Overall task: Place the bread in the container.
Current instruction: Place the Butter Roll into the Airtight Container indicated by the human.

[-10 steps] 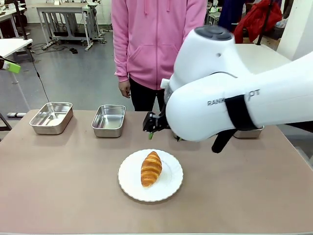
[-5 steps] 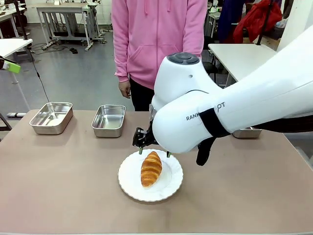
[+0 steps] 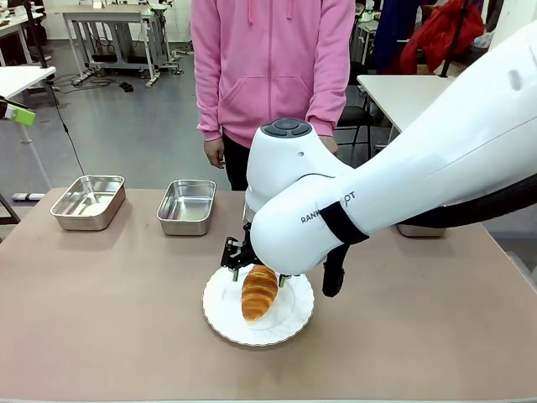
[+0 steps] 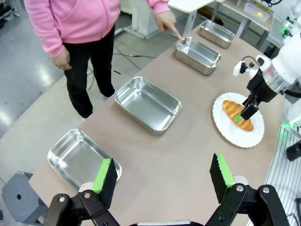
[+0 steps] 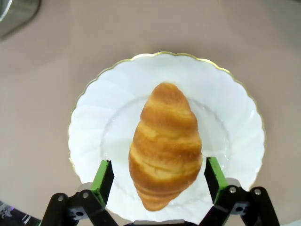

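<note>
right hand (image 5: 159, 181) spread wide astride bread (image 5: 165, 145) on plate (image 5: 235, 132), contact unclear | front: arm hid far bread tip | left hand (image 4: 162, 176) gaped empty over desk (image 4: 169, 155)

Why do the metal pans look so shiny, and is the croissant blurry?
Left wrist view: the pans, like the nearest one, mirror the room light as pale glare. Right wrist view: the croissant is sharp, its ridges clear, on the white plate. Front view: the pan glints too.

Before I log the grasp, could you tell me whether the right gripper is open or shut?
Open. The right gripper has a green pad on each side of the croissant, with visible gaps; it lies on the white plate.
</note>
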